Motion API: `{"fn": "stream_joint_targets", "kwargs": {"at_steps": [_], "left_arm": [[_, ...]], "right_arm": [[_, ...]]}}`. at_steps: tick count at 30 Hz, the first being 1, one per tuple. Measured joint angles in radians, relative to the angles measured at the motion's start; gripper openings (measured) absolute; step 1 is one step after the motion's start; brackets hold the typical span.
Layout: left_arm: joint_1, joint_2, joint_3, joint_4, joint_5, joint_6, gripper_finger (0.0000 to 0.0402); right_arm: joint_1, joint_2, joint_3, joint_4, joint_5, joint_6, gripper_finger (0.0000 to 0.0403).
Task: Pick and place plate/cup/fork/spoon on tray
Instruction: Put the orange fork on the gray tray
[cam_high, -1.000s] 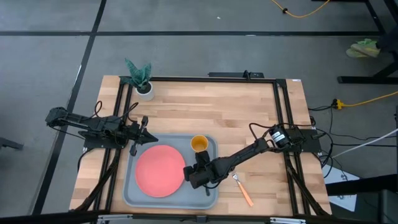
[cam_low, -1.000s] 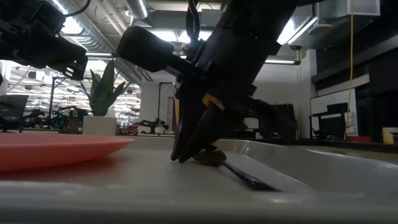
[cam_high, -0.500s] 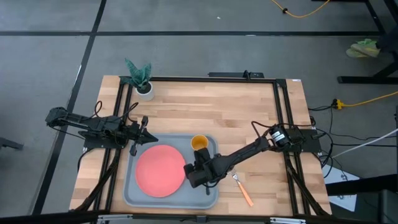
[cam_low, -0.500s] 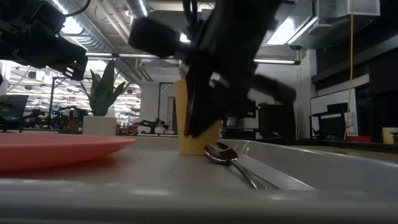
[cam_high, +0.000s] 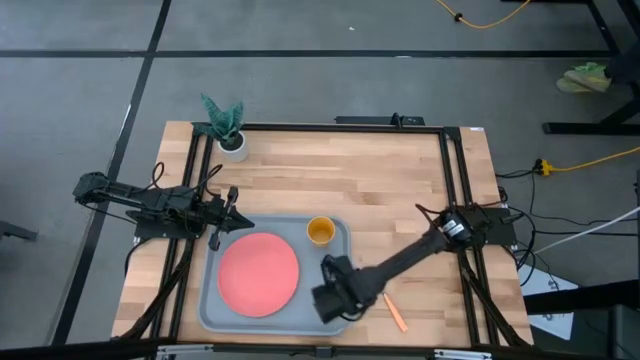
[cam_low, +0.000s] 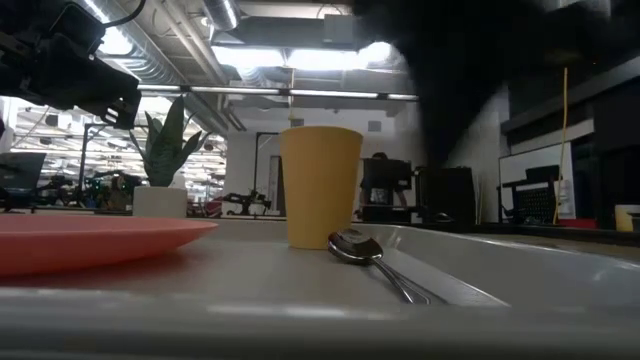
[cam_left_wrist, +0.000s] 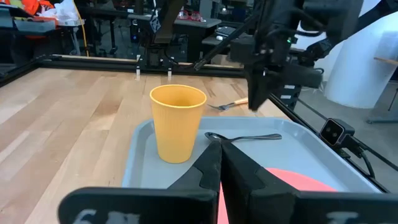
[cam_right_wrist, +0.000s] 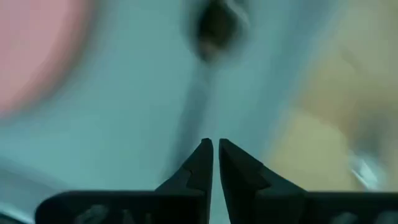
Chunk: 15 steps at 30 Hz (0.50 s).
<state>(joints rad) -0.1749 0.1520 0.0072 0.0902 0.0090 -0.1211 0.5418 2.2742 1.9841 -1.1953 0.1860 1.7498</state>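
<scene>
The grey tray (cam_high: 214, 312) holds the pink-red plate (cam_high: 258, 276) on its left part and the yellow-orange cup (cam_high: 320, 231) upright at its far right corner. The dark spoon (cam_low: 372, 262) lies flat on the tray floor near the cup; it also shows in the left wrist view (cam_left_wrist: 244, 136). The orange-handled fork (cam_high: 394, 313) lies on the wood to the right of the tray. My right gripper (cam_high: 335, 292) is shut and empty above the tray's near right part. My left gripper (cam_high: 228, 214) is shut and empty at the tray's far left corner.
A white pot with a green plant (cam_high: 229, 130) stands at the table's far left corner. Black frame rails (cam_high: 455, 190) run along the table's sides. Bare wood (cam_high: 370, 180) lies beyond the tray.
My right gripper has risen off the spoon and drawn back toward the table's near edge and a little to the right. The spoon stays lying flat in the tray next to the cup.
</scene>
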Motion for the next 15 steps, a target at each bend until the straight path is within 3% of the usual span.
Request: {"fn": "stream_joint_targets", "kwargs": {"at_steps": [5, 9, 15], "left_arm": [[0.000, 0.000, 0.000, 0.000, 0.000, 0.000, 0.0000], [0.000, 0.000, 0.000, 0.000, 0.000, 0.000, 0.0000], [0.000, 0.000, 0.000, 0.000, 0.000, 0.000, 0.0000]], "right_arm": [[0.081, 0.000, 0.035, -0.129, -0.060, 0.104, 0.0033], [0.127, 0.000, 0.048, -0.080, -0.064, 0.104, 0.0033], [0.173, 0.000, 0.048, 0.036, -0.154, 0.104, 0.0033]]}}
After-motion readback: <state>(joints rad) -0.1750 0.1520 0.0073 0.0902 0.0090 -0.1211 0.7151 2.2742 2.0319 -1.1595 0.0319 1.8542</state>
